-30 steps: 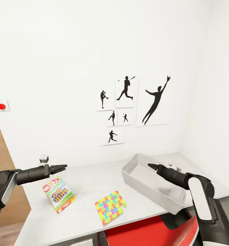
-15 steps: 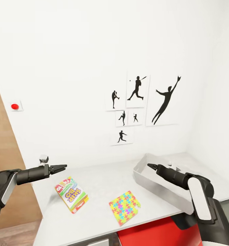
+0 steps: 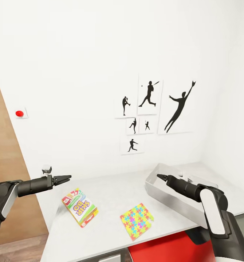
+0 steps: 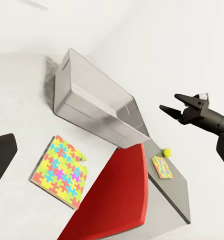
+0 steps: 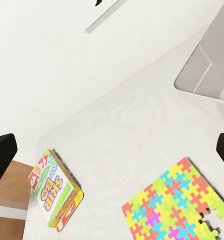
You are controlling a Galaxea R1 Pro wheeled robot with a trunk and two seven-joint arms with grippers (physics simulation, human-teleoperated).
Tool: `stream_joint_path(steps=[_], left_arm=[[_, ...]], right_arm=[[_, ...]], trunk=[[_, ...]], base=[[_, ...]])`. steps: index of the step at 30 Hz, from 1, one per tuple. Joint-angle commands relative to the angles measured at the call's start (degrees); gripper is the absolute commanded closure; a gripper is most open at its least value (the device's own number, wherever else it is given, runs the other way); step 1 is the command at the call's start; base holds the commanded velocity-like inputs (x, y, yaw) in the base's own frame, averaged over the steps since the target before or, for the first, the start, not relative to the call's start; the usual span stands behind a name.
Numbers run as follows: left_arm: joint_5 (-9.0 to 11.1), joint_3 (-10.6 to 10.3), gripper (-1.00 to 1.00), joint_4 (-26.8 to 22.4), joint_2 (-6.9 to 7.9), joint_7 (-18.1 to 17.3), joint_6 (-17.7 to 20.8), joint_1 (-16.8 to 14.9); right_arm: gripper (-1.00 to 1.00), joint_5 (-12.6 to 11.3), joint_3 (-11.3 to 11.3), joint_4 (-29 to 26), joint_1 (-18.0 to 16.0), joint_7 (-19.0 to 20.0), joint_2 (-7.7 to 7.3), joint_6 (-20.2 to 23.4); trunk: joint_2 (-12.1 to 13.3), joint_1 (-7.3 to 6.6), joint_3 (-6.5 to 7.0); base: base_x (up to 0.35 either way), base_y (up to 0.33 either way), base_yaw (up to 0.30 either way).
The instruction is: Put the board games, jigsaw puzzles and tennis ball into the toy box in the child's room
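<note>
Two grippers hovering over the table [image 3: 111, 189], left gripper [image 3: 65, 178] fingers parted and empty, right gripper [image 3: 161, 177] likewise, board game [image 3: 80, 206] at seven o'clock, jigsaw puzzle [image 3: 136, 221] at six, toy box [image 3: 173, 198] at four.

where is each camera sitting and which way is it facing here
Head view: on the robot's head, looking forward and down at the table, showing left gripper and right gripper.
Left wrist view: on the left arm, looking across the toy box toward the right gripper.
Right wrist view: on the right arm, looking down at the board game; dark fingers at its edges.
Shared: the jigsaw puzzle appears in all three.
</note>
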Motion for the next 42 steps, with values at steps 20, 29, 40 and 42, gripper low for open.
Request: stream_joint_path(steps=[20, 29, 40, 42], left_arm=[[0.1, -0.1, -1.00, 0.0, -0.08, -0.1, 0.6, 0.0], [0.1, 0.0, -1.00, 0.0, -0.08, -0.1, 0.6, 0.0], [0.1, 0.0, -1.00, 0.0, -0.05, -0.1, 0.6, 0.0], [0.0, 0.0, -1.00, 0.0, -0.02, -0.1, 0.6, 0.0]], right_arm=[[-1.00, 0.0, 0.2, 0.0, 0.0, -0.3, 0.22, 0.3], [-1.00, 0.2, 0.4, 0.0, 0.0, -0.4, 0.25, 0.3], [-1.00, 0.2, 0.3, 0.0, 0.0, -0.2, 0.26, 0.2], [-1.00, 0.2, 0.3, 0.0, 0.0, -0.2, 0.26, 0.2]], trunk=[[0.0, 0.02, -0.03], [0.0, 0.02, -0.03], [0.0, 0.02, -0.03], [0.0, 0.02, -0.03]], base=[[-0.053, 0.022, 0.000], [-0.132, 0.140, 0.000], [-0.019, 0.021, 0.020], [-0.002, 0.056, 0.189]])
